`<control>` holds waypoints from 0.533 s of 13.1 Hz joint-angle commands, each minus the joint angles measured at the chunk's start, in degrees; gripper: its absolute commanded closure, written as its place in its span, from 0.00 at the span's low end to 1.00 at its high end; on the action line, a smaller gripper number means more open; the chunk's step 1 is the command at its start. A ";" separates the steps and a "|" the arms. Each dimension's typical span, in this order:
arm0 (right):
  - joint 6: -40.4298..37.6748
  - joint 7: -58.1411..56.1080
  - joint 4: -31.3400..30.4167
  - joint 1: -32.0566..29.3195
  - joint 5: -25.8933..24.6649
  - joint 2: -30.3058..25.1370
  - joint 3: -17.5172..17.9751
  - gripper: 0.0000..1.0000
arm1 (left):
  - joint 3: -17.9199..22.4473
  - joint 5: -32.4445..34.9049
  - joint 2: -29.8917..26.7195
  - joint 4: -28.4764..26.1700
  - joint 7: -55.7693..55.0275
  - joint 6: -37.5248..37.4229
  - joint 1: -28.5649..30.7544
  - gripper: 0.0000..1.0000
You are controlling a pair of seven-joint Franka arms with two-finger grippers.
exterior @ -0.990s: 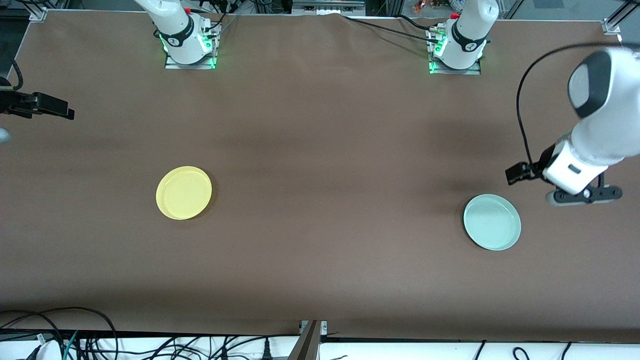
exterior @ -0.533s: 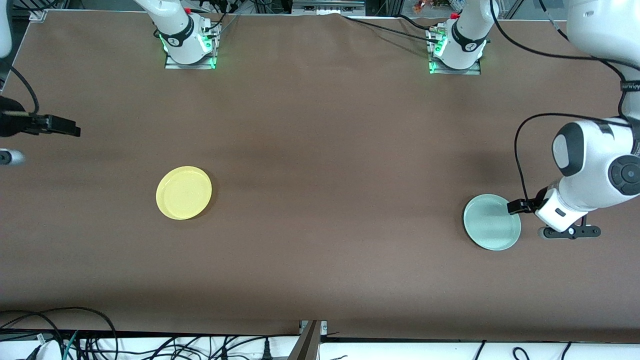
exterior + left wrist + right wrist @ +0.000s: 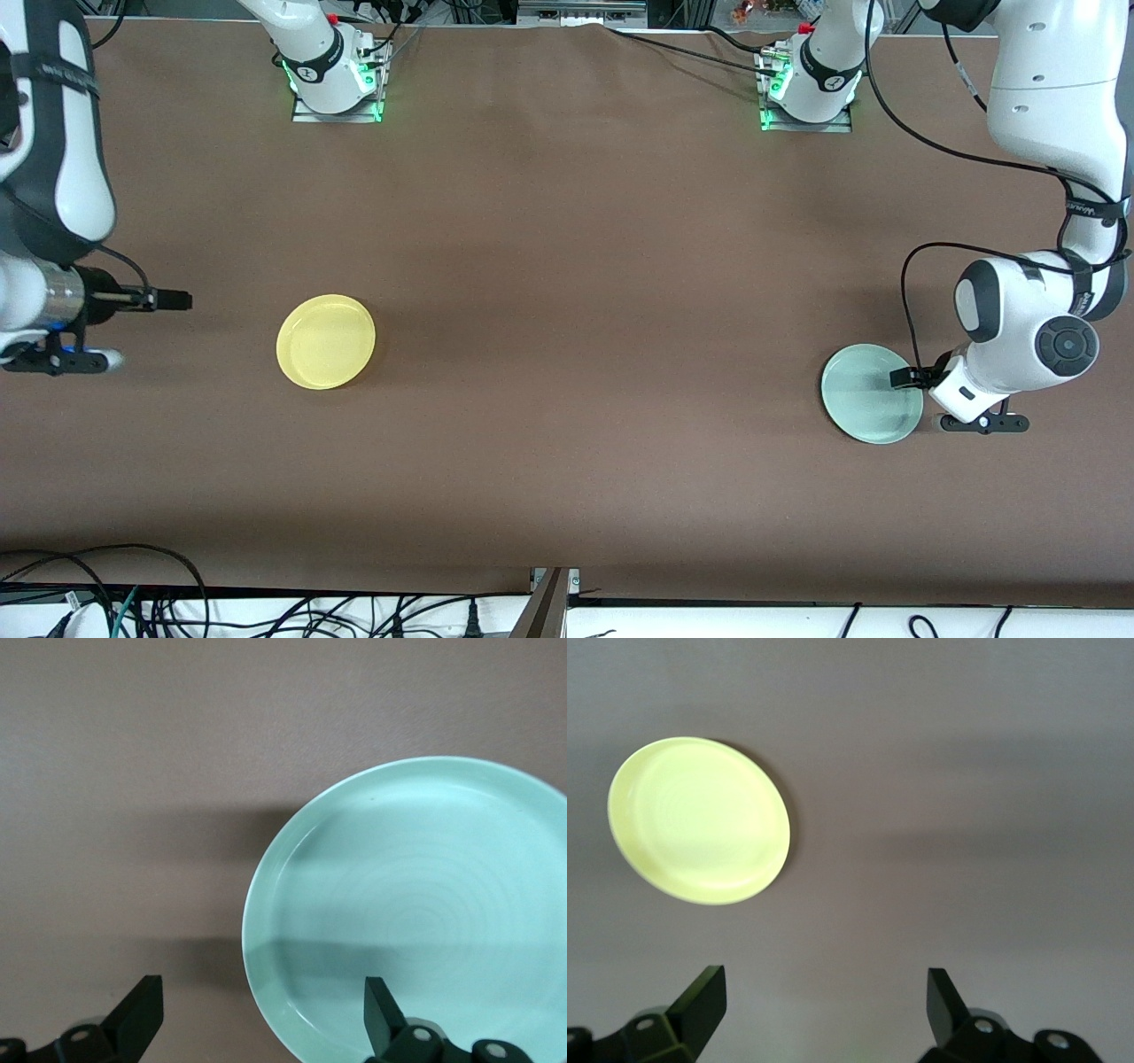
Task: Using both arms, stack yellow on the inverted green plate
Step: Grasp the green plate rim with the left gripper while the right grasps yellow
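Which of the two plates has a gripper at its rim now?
The green plate: the open left gripper is at its rim. The yellow plate lies apart from the open right gripper.

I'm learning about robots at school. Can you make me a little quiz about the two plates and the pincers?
1. True or false: the green plate lies rim up.
2. The left pincer is at the edge of which plate? A) yellow B) green
3. Fill in: both pincers are ____ (open or shut).

Key:
1. True; its hollow side faces up, so it is not yet inverted.
2. B. The right pincer is over bare table beside the yellow plate, toward the right arm's end.
3. Open; neither holds anything.
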 commanded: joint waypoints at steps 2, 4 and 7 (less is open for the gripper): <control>7.47 0.32 -5.15 -0.31 3.49 2.88 0.32 0.00 | -0.94 -1.46 1.00 0.42 2.08 0.55 1.72 0.00; 12.74 0.32 -8.93 -0.31 3.59 2.88 0.32 0.00 | -1.47 -1.46 1.70 0.42 2.26 0.55 2.33 0.13; 18.03 0.32 -14.20 -0.23 5.16 2.79 0.50 0.00 | -1.56 -1.46 2.05 0.42 2.26 0.29 2.33 0.46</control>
